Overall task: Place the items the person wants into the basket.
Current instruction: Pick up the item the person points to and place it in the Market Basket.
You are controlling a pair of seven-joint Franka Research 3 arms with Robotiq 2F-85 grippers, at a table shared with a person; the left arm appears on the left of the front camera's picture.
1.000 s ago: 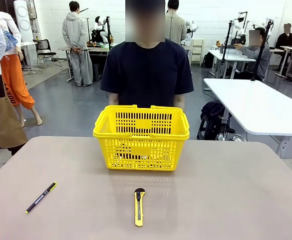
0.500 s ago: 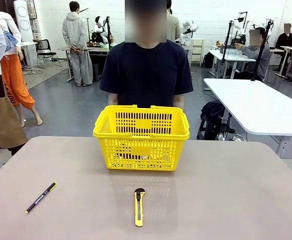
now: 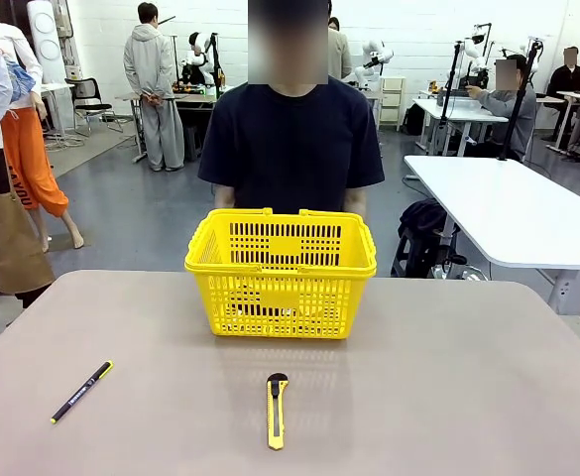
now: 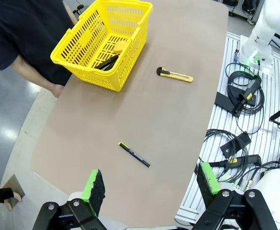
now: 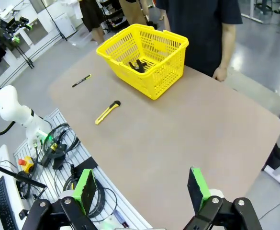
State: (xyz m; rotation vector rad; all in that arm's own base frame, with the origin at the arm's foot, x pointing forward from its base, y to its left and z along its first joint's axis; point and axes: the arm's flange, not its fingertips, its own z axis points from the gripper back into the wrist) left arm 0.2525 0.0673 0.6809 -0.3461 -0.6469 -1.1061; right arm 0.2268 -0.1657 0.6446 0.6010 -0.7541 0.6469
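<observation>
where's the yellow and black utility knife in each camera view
Front view: the long yellow-and-black utility knife lies bottom centre, lengthwise toward the camera, in front of the bright yellow slotted plastic basket.
Left wrist view: upper middle, right of the basket.
Right wrist view: left of centre, lower left of the basket.
Shared landmark: the basket; the knife lies on bare tabletop on the side away from the person.

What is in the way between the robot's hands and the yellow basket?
Nothing visible. Both hands, the left hand and the right hand, hang open high above bare table. The pen and the utility knife lie flat, apart from the basket, which already holds dark items and a yellow one.
</observation>
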